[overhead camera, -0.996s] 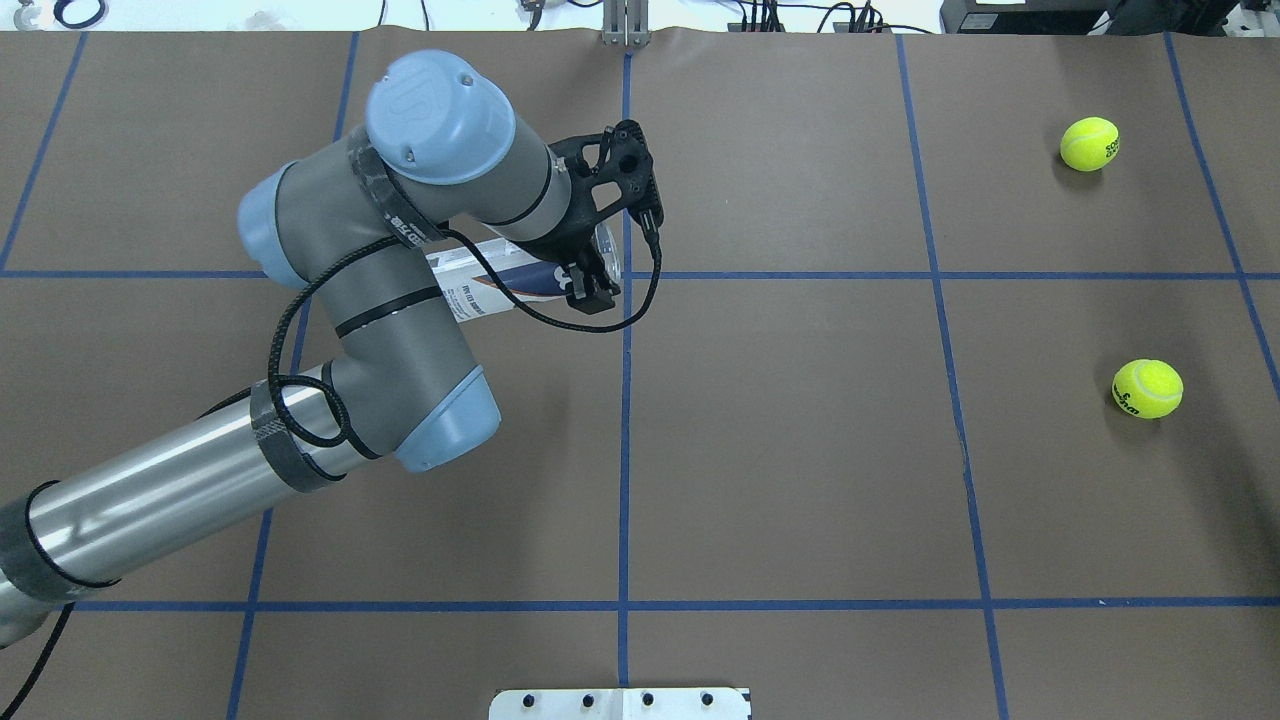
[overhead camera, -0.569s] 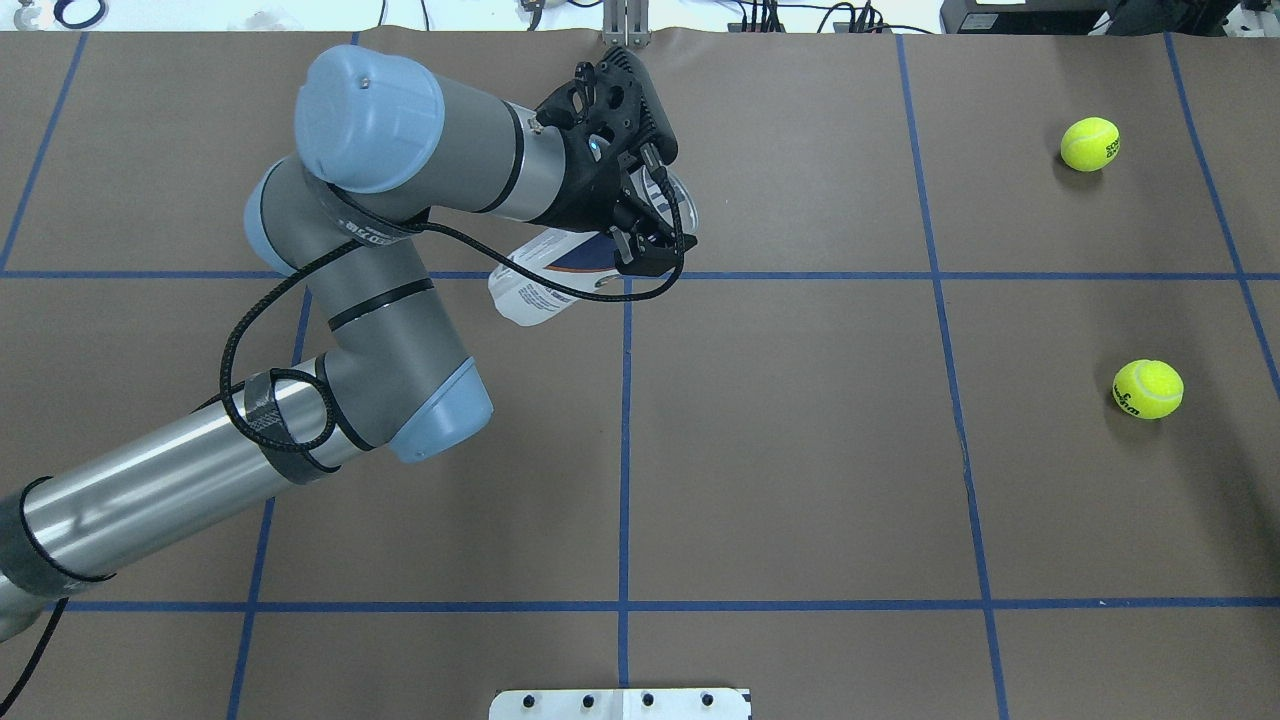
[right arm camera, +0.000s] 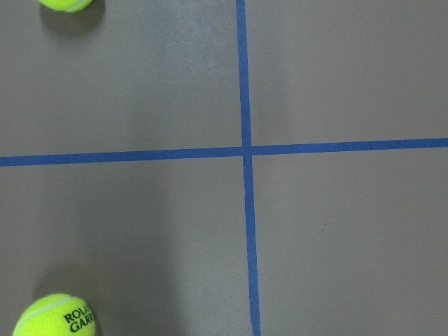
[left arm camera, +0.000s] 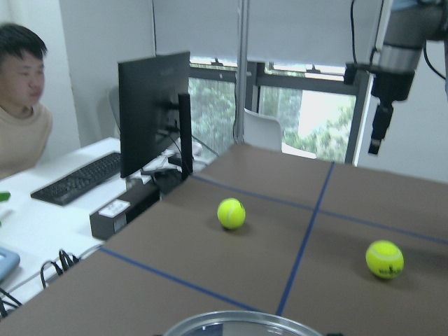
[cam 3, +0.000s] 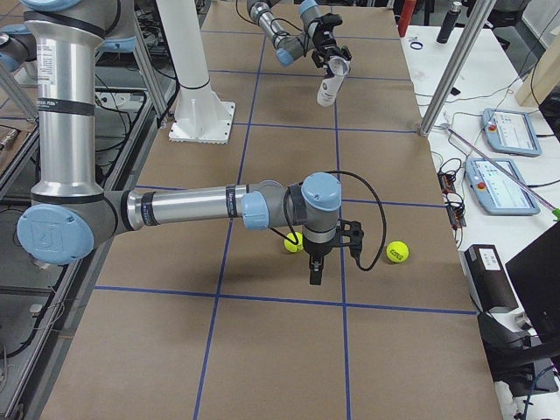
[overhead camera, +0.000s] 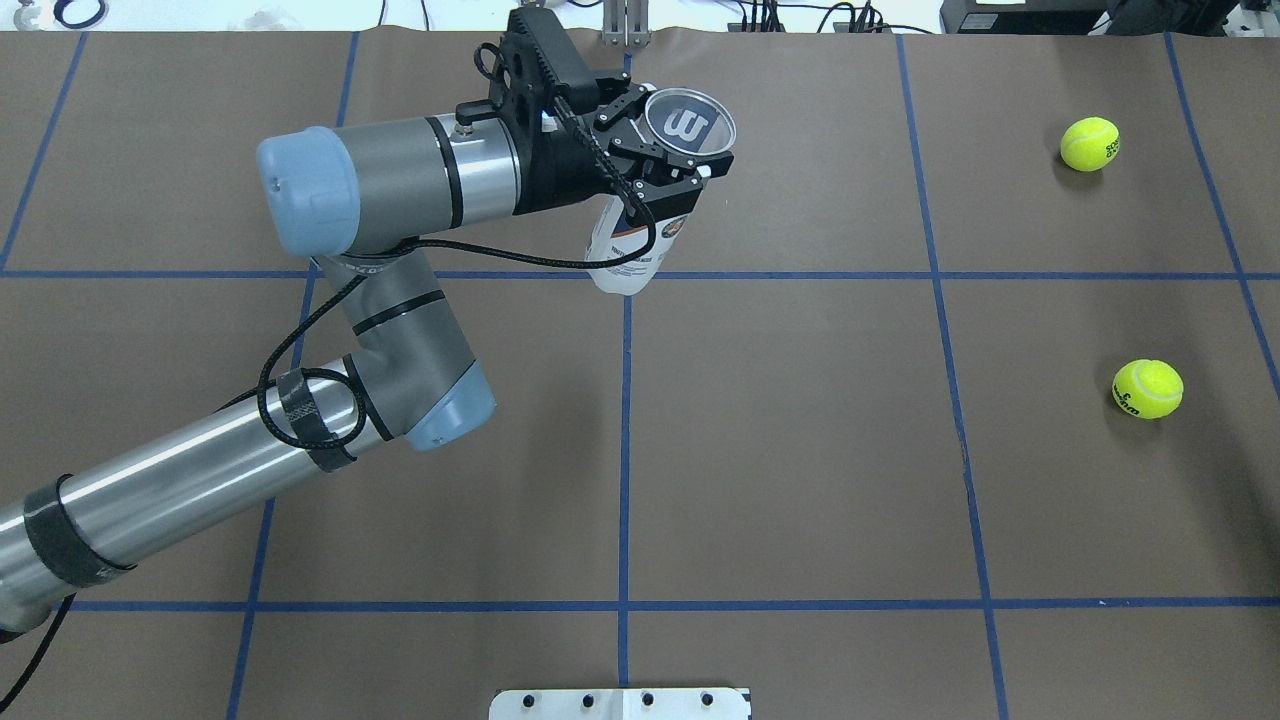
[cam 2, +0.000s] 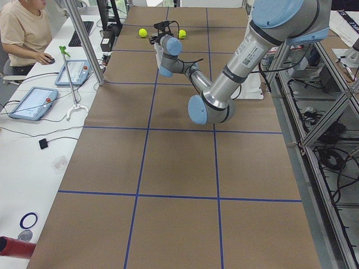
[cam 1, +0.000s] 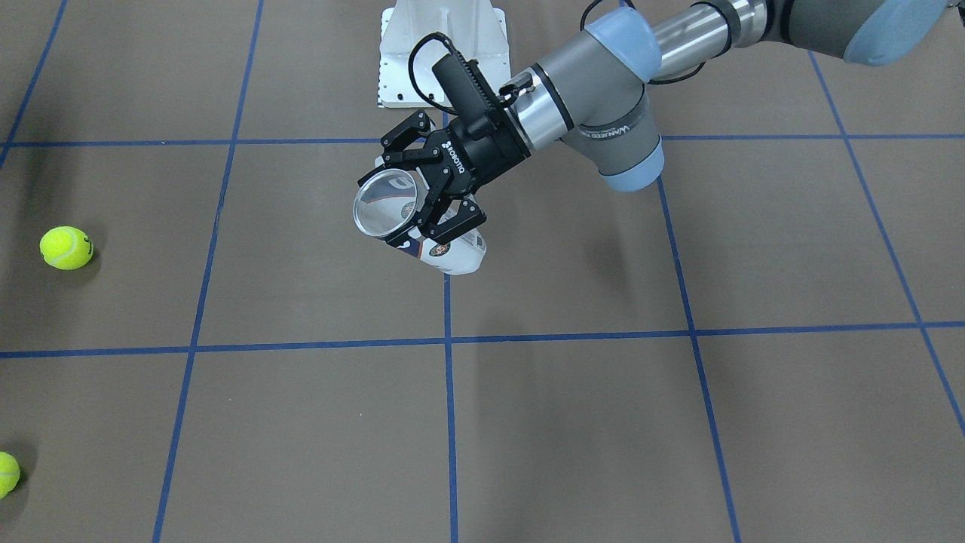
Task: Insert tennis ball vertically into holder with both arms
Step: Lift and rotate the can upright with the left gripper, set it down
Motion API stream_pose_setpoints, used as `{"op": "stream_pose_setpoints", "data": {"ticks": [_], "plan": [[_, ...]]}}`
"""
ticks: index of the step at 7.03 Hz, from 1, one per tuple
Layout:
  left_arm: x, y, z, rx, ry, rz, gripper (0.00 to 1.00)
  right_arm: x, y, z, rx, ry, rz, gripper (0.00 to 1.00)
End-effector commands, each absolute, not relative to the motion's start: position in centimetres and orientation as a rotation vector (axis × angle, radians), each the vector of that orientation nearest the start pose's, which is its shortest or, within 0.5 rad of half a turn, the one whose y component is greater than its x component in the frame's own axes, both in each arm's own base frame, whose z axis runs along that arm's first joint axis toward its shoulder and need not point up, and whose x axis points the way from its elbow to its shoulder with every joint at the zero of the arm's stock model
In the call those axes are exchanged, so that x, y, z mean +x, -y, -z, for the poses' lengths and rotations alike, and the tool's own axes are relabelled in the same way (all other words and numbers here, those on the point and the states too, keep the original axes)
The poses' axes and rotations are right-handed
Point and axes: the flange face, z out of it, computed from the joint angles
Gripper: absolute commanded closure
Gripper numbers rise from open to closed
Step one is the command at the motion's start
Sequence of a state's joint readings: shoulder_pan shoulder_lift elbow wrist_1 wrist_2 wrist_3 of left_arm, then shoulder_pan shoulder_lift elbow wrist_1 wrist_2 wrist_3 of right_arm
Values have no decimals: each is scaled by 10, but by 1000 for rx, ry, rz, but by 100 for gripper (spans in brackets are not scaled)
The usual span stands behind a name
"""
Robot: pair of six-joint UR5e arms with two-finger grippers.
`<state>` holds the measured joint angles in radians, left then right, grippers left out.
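Observation:
My left gripper (overhead camera: 655, 165) is shut on the holder (overhead camera: 625, 250), a clear tube with a navy-and-white label, gripped just below its silver rim. It holds the tube off the table, nearly upright, open mouth up; this also shows in the front view (cam 1: 452, 253). The rim (left arm camera: 241, 323) edges the left wrist view. Two yellow tennis balls (overhead camera: 1090, 144) (overhead camera: 1148, 388) lie on the table at the right. My right gripper (cam 3: 313, 278) points down above the table to one side of the balls and also shows in the left wrist view (left arm camera: 376, 143). I cannot tell whether it is open or shut.
The brown table cover (overhead camera: 800, 450) carries a blue tape grid. The white base pedestal (cam 1: 441, 53) stands at the robot's side. A person (cam 2: 25, 33) sits at a desk with tablets and a monitor along the far side.
My left arm has turned its wrist and swung the tube from lying tilted to nearly upright, mouth up, and carried it toward the far edge. The balls have not moved.

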<state>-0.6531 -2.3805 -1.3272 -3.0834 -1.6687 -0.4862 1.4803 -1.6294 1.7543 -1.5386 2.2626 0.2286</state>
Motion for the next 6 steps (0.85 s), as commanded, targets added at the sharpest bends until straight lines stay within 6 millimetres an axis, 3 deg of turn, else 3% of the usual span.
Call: {"op": "stream_pose_setpoints", "data": {"ticks": [1,3,4,6], "plan": [[461,515,-150,1698,-1499,-130,24,27,479,-596,42,706,-78,0],[501,488,-197,1731,-1566,17,25,27,479,-595,44,706,-76,0],[518,479,-217,1709,-1566,-3,27,26,480,-595,45,707,-77,0],[546,462,-236,1681,-1539,-58,27,26,484,-590,53,708,-74,0]]}}
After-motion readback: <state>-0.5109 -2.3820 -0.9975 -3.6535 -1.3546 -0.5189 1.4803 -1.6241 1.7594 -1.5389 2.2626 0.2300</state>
